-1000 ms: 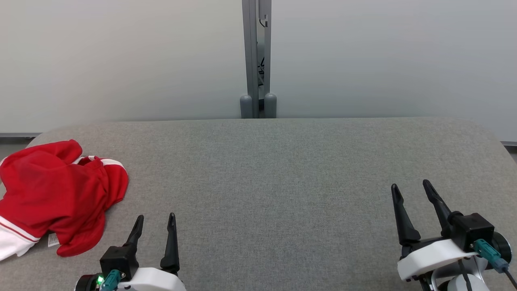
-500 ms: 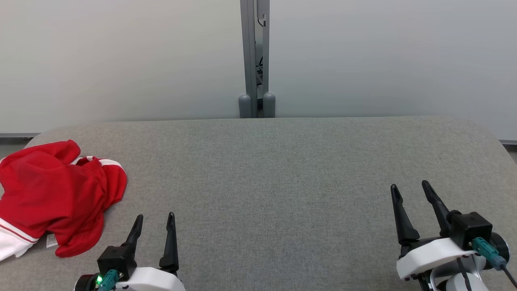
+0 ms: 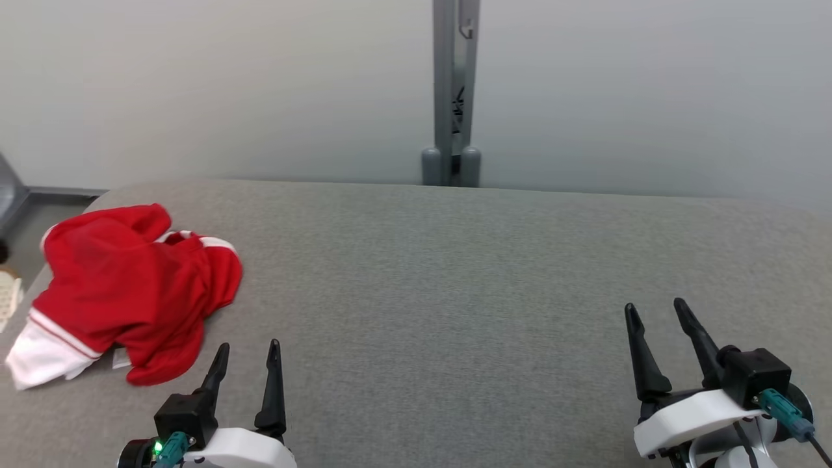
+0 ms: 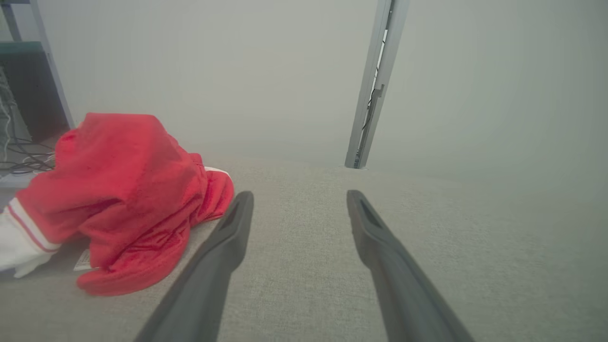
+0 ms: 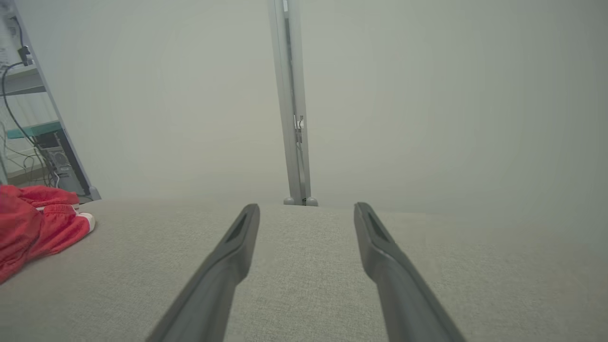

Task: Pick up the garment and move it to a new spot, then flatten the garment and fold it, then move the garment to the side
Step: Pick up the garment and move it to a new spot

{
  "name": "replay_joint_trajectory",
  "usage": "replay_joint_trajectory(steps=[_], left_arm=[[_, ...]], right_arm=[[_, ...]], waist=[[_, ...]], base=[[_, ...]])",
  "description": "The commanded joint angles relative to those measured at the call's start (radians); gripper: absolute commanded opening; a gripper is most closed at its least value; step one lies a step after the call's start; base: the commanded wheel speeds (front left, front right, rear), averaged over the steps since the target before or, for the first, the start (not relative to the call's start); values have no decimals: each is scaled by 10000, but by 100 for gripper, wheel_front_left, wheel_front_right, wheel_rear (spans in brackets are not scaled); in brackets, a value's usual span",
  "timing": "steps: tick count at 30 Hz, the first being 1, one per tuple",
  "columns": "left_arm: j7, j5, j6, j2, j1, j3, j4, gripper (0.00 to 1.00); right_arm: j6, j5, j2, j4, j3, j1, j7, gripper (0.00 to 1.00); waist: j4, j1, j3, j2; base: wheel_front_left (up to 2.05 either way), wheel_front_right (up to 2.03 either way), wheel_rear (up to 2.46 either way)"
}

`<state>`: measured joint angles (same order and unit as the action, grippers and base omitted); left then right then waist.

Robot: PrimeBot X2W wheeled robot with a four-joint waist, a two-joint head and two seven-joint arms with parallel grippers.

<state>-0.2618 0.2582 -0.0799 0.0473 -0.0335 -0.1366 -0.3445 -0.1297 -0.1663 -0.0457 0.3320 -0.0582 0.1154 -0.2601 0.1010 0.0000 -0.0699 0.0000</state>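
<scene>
The garment (image 3: 133, 289) is red with white trim and lies crumpled in a heap at the left end of the grey table (image 3: 455, 273). In the left wrist view the garment (image 4: 118, 190) sits just left of my left finger. My left gripper (image 3: 249, 350) stands open near the table's front edge, a little right of the heap and apart from it. Far to the right my right gripper (image 3: 654, 309) is open too, with nothing between its fingers. In the right wrist view the garment (image 5: 38, 223) shows at the far left edge.
A grey post (image 3: 454, 91) rises behind the table's far edge against a pale wall. Past the table's left end stand shelving and cables (image 5: 33, 142). Bare grey cloth stretches between the two grippers.
The whole head view has shifted, so the camera turned left; garment and post now sit further right in it. Both grippers keep their open pose.
</scene>
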Motion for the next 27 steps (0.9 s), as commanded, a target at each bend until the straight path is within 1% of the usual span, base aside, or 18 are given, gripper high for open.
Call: replay_joint_trajectory(steps=[1,13,14,15,16,17,20,23,27], left_arm=[[-37,-65,31,51,-65,88,-2,100],[-37,-393,263,51,62,858,120,100],[-37,-393,263,51,62,858,120,100],[-37,-394,300,45,73,954,162,100],[-37,-399,325,44,86,1032,190,100],[-37,-399,325,44,86,1032,190,100],[-37,-507,393,50,128,1226,144,100],[-37,-562,392,42,181,1516,292,100],[-36,-410,278,45,276,1801,530,100]], right_arm=[[-19,-36,-73,-107,2,-16,-63,100],[-19,-321,-70,-385,-296,-207,-61,100],[-19,-321,-70,-385,-296,-207,-61,100],[-19,-370,-68,-397,-348,-235,-61,100],[-19,-389,-70,-411,-410,-229,-61,100],[-19,-389,-70,-411,-410,-229,-61,100],[-19,-444,-67,-440,-557,-243,-61,100],[-19,-388,-79,-422,-844,19,-61,100],[-17,-361,-76,-286,-1189,297,-61,100]], waist=[[436,0,63,0],[2639,0,84,0],[2639,0,84,0],[2978,0,47,0],[3130,0,27,0],[3130,0,27,0],[3570,0,-25,0],[3716,0,106,0],[3849,0,268,0]], base=[[0,0,0],[0,0,0],[0,0,0],[0,0,0],[0,0,0],[0,0,0],[0,0,0],[0,0,0],[0,0,0]])
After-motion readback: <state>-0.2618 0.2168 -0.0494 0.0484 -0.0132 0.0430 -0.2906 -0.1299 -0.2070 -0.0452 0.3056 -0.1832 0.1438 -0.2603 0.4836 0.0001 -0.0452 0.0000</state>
